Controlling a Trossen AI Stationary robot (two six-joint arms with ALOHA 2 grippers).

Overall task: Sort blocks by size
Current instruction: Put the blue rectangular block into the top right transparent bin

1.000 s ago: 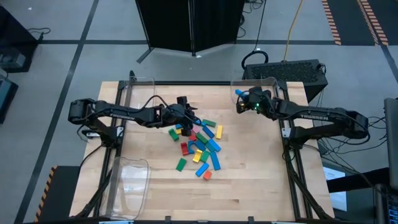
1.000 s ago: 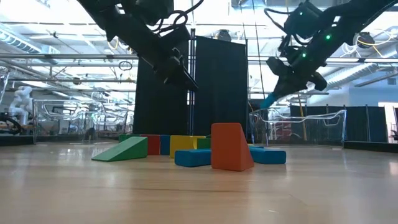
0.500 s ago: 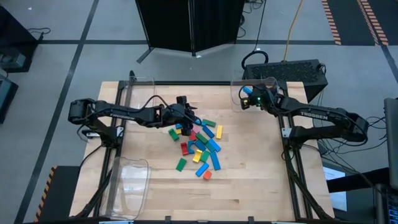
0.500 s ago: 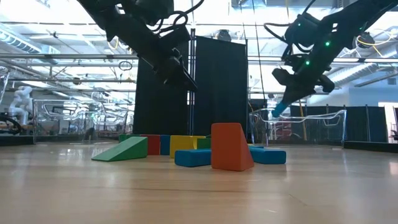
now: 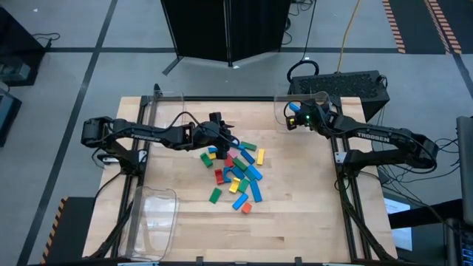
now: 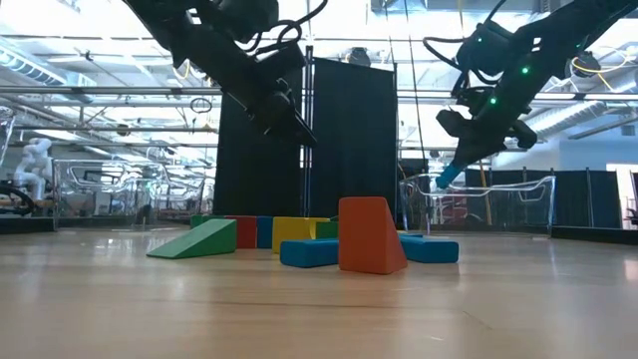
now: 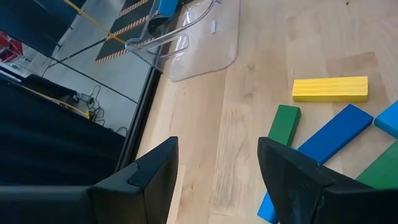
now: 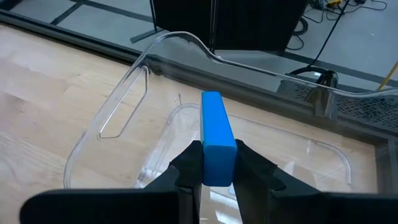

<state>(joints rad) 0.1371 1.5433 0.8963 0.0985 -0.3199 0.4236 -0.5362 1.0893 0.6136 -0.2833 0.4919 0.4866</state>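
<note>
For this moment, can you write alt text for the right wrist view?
The right end effector grips a long blue block upright between its dark fingers, directly above a clear plastic bin at the edge of the wooden table. The bin looks empty from here.

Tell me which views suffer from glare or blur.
Low view: bright windows behind silhouette both arms; the orange block looms large. Left wrist view: own fingers blurred. Right wrist view: clear bin rim glints; blue block sharp.
</note>
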